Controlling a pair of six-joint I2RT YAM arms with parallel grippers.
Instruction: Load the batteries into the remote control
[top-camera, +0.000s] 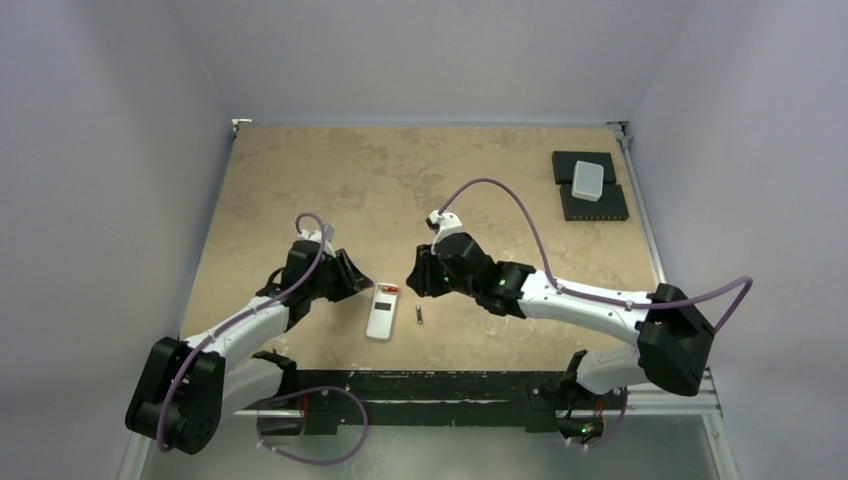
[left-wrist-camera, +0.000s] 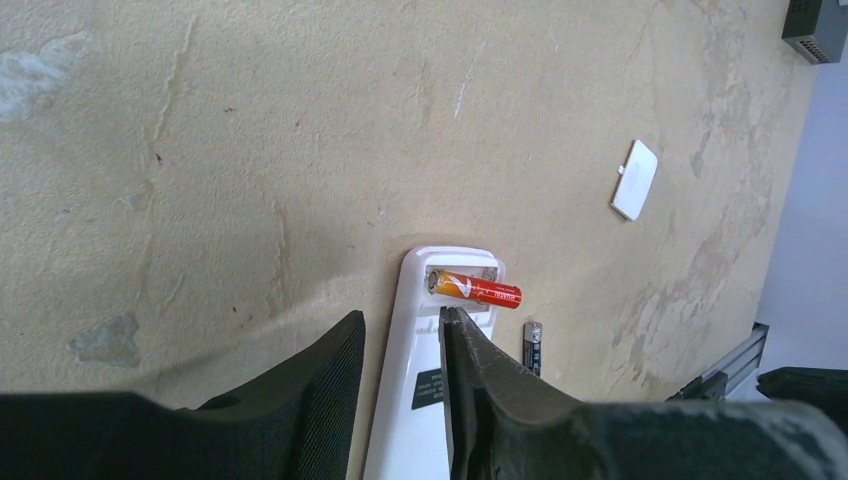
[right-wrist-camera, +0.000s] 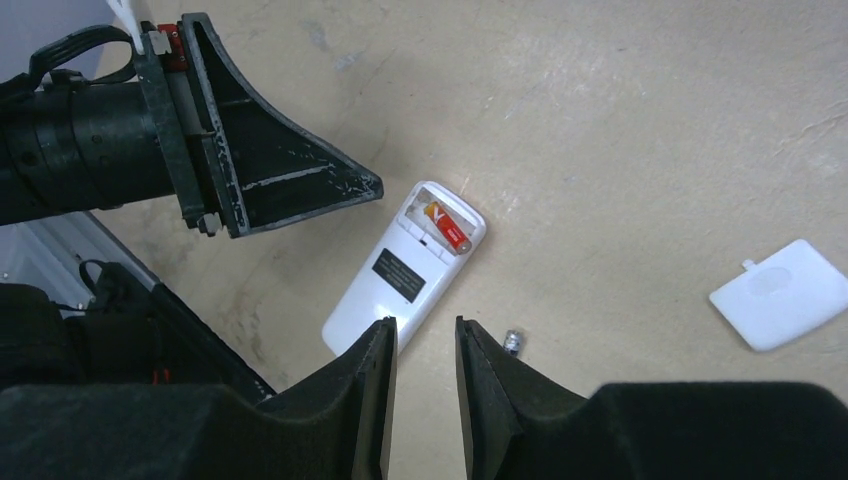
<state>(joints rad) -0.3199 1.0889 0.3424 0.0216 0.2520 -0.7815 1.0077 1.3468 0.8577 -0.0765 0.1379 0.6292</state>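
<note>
Remote control (left-wrist-camera: 412, 345) compartment holds one tilted battery (left-wrist-camera: 478, 289).

Glossy white plastic remote control (left-wrist-camera: 405, 335) on matt, mottled table (left-wrist-camera: 250, 150).

A tan, mottled, stone-patterned tabletop (top-camera: 300, 180) was enclosed on three sides by plain, pale lavender-grey walls (top-camera: 430, 50) under even, diffuse light. Two flat black rectangular pads (top-camera: 610, 206), bearing a plain white plastic box (top-camera: 588, 180), occupied the far right corner.
</note>
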